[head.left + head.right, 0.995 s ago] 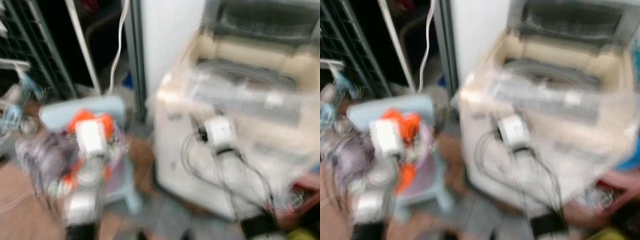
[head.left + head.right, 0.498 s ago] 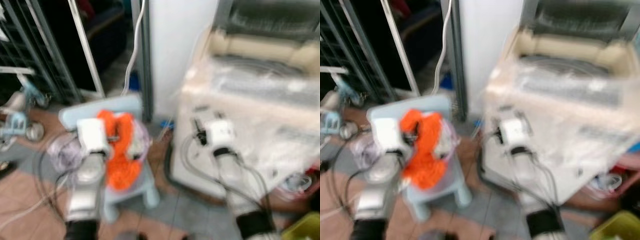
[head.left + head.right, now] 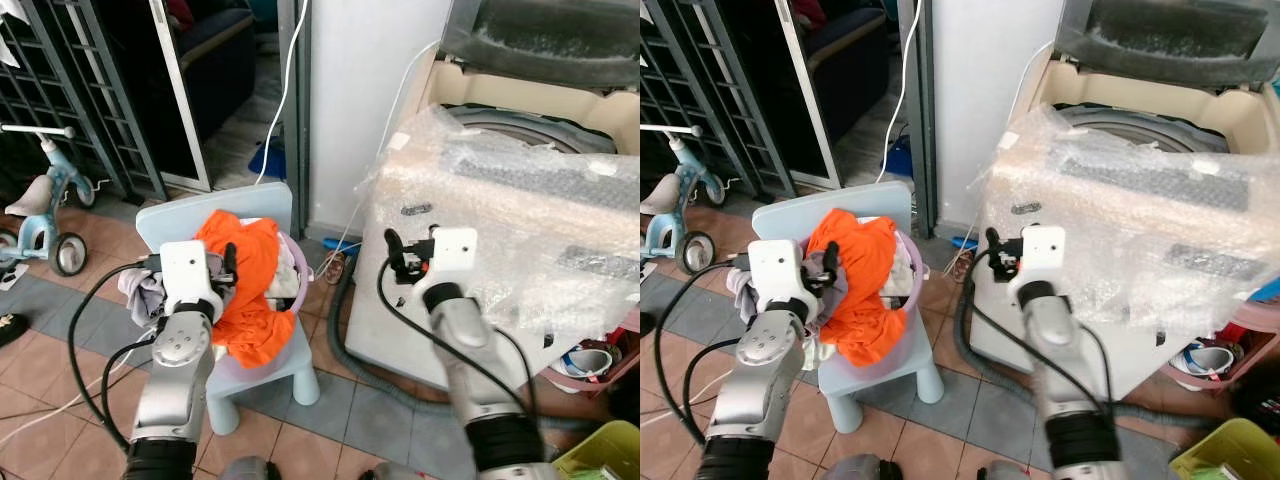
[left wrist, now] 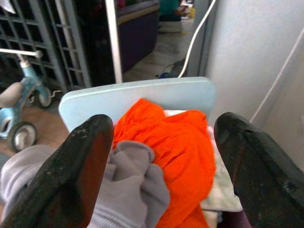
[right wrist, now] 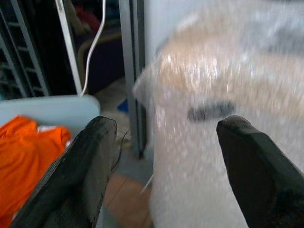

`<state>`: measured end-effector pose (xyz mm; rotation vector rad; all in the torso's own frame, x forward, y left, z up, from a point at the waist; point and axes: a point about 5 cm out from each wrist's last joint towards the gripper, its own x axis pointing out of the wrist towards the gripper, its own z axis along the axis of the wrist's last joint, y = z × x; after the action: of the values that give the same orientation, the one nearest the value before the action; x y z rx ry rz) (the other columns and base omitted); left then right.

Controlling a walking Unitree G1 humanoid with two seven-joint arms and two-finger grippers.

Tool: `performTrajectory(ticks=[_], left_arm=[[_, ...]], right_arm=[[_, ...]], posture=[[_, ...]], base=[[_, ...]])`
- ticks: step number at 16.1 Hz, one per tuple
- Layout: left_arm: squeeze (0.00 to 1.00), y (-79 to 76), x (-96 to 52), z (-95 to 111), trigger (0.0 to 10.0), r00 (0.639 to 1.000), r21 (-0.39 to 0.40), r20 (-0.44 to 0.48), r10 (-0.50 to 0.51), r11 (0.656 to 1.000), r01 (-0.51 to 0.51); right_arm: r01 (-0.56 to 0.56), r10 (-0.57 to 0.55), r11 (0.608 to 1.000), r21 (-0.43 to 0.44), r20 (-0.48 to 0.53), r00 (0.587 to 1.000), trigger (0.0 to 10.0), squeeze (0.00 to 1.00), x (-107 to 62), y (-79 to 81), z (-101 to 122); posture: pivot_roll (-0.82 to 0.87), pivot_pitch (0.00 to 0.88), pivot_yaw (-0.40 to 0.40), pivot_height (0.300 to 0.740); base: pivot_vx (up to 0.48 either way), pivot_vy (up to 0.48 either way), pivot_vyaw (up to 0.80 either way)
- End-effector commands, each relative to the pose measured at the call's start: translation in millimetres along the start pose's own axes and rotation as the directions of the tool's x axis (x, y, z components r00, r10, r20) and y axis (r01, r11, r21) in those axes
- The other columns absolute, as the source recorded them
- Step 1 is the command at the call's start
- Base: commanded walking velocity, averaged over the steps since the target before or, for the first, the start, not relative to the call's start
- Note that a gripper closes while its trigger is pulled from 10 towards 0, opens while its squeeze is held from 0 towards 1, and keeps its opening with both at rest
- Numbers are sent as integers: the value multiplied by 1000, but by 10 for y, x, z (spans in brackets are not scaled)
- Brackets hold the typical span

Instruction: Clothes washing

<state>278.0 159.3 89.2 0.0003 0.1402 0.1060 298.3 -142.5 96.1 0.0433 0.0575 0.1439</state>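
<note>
Laundry: crumpled orange garment (image 3: 245, 285) heaped with grey cloth (image 4: 130, 183) on the pale blue plastic child's chair (image 3: 215, 215).
Left gripper (image 4: 159, 156): fingers spread wide, empty, just before the pile and nearer to it.
Right gripper (image 5: 164, 166): spread, empty, facing the bubble-wrapped white top-loading washing machine (image 3: 520, 215).

Open floor (image 3: 330, 300) between chair (image 3: 215, 215) — washer (image 3: 520, 230)

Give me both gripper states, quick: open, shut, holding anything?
Left gripper: open, empty, over the orange garment on the blue chair.
Right gripper: open, empty, in front of the bubble-wrapped washing machine.
</note>
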Motion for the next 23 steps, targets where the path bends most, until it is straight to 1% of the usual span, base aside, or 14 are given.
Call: performTrajectory(ticks=[1, 3, 6, 8, 9, 10, 11, 13, 15, 16, 17, 19, 20, 23], left_arm=[[0, 23, -12, 35, 10000, 1000, 11, 10, 14, 1000, -14], [0, 45, -23, 48, 10000, 1000, 29, 30, 11, 1000, -12], [0, 83, -31, 12, 10000, 999, 15, 0, 43, 999, -43], [0, 90, -38, 37, 10000, 999, 3, 18, 38, 999, -38], [0, 79, -43, 61, 10000, 999, 12, 35, 29, 999, -29], [0, 92, -50, 78, 10000, 997, 66, 42, 57, 996, -60], [0, 87, -52, 71, 10000, 998, 49, 34, 53, 997, -55], [0, 96, -59, 37, 10000, 1000, -3, 11, 27, 1000, -27], [0, 116, -72, 34, 10000, 999, 9, 12, 36, 999, -36], [0, 115, -76, 31, 10000, 999, 9, 11, 35, 999, -35], [0, 115, -85, 25, 10000, 999, 10, 8, 34, 999, -34], [0, 117, -99, 25, 10000, 1000, 7, 13, 25, 1000, -25], [0, 120, -108, 24, 10000, 1000, 3, 12, 25, 1000, -25], [0, 131, -114, 10, 10000, 1000, 0, 5, 30, 1000, -30]], right_arm=[[-37, 37, 999, 31, -3, 999, 10000, 0, 7, 49, 32], [-96, 95, 994, 43, 14, 995, 10000, 0, 6, 134, 100], [-105, 105, 992, 68, 11, 994, 10000, 0, 29, 166, 141], [-115, 115, 990, 79, 2, 993, 10000, 0, 24, 157, 135], [-117, 118, 990, 77, -3, 993, 10000, 0, 18, 158, 124], [-126, 127, 989, 79, -8, 992, 10000, 0, 12, 168, 116], [-129, 131, 989, 79, -19, 991, 10000, 0, 10, 177, 106], [-138, 141, 989, 53, -70, 987, 10000, 0, 22, 203, 39], [-152, 150, 988, -18, -84, 985, 10000, 0, 62, 232, -4], [-162, 163, 987, 19, -57, 985, 10000, 0, 70, 258, 4], [-170, 169, 985, -7, -71, 983, 10000, 0, 91, 289, -2], [-285, 292, 956, 71, -107, 951, 10000, 0, 81, 363, -15], [-256, 259, 966, 36, -114, 959, 10000, 0, 111, 323, -30], [-248, 248, 969, 14, -117, 962, 10000, 0, 136, 300, -40]], posture=[[-28, 0, 3, 740], [-20, 0, 3, 740], [-18, 0, 2, 740], [-14, 0, 2, 740], [-14, 0, 2, 740], [-13, 0, 2, 740], [-13, 0, 2, 740], [-12, 0, 0, 740], [-8, 0, -3, 740], [-5, 0, -6, 740], [-3, 0, -10, 740], [0, 0, -15, 740], [3, 0, -18, 740], [0, 0, -21, 740]], base=[[0, 480, 0], [0, 480, 600], [0, 480, 788], [0, 0, 781], [0, 0, 775], [0, 0, 444], [0, 0, 438], [0, 0, 0], [0, 0, 0], [0, 0, 0], [0, 0, 0], [0, 0, 0], [274, 0, 0], [297, 0, 0]])
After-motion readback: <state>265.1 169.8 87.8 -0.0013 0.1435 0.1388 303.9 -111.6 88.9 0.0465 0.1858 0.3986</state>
